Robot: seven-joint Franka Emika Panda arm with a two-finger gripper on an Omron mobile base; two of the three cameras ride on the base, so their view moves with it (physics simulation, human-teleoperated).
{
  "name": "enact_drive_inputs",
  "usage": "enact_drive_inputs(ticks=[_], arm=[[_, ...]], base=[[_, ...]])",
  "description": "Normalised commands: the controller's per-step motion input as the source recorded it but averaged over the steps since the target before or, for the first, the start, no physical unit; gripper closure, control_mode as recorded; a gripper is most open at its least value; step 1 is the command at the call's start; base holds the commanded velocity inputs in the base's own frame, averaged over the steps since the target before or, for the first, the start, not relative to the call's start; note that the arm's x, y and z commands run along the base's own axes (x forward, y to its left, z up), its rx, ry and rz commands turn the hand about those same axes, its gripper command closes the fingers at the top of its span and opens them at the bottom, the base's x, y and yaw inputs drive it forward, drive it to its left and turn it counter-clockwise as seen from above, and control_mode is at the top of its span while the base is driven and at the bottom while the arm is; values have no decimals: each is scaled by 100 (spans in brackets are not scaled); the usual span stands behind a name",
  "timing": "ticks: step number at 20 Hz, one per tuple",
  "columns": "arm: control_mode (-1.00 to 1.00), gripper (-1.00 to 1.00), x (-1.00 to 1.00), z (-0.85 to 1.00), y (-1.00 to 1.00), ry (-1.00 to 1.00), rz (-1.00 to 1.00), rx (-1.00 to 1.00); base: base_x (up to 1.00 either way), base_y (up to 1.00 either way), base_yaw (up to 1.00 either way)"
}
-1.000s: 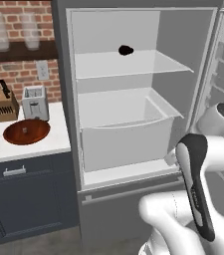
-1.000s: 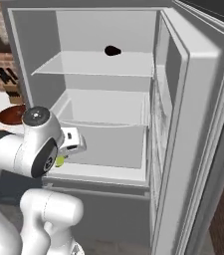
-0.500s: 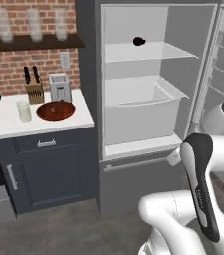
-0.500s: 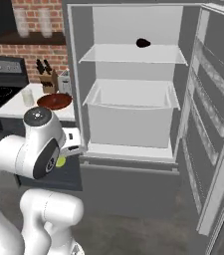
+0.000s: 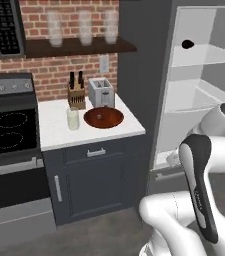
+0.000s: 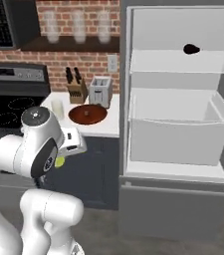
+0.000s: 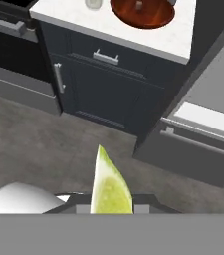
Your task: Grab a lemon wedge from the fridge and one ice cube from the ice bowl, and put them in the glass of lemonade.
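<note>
The end effector (image 7: 111, 211) is closed on the lemon wedge (image 7: 110, 185), which stands upright between its tips, pointed end up, in your hand view. In your right base view the wedge (image 6: 59, 161) shows as a small yellow-green spot under the white hand, held in the air in front of the dark cabinet (image 6: 91, 169) and well below the desk (image 6: 111, 127) top.

On the white desk (image 5: 59, 136) the ice bowl (image 5: 103, 117) sits near the front edge, with the glass (image 5: 73, 119) of lemonade just beside it on its left. Behind them stand a toaster (image 5: 101, 92) and a knife block (image 5: 76, 95) against the brick wall. You see a stove (image 5: 9, 145) left of the desk and a shelf (image 5: 79, 46) with frosted glasses above it.

Right of the desk the fridge (image 6: 179, 119) stands open, its white shelves and drawer exposed; a dark round lump (image 6: 190, 49) lies on the top shelf.
</note>
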Motion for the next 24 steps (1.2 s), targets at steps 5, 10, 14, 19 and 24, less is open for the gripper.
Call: enact_drive_inputs(ticks=[5, 10, 14, 19, 24], arm=[[100, 100, 0, 0, 0, 0, 0, 0], [100, 100, 0, 0, 0, 0, 0, 0], [100, 100, 0, 0, 0, 0, 0, 0], [100, 100, 0, 0, 0, 0, 0, 0], [-100, 100, 37, 0, 0, 0, -1, -1]], base=[[100, 100, -9], [100, 94, -7], [95, 52, -7], [77, 12, -7], [0, 0, 0]])
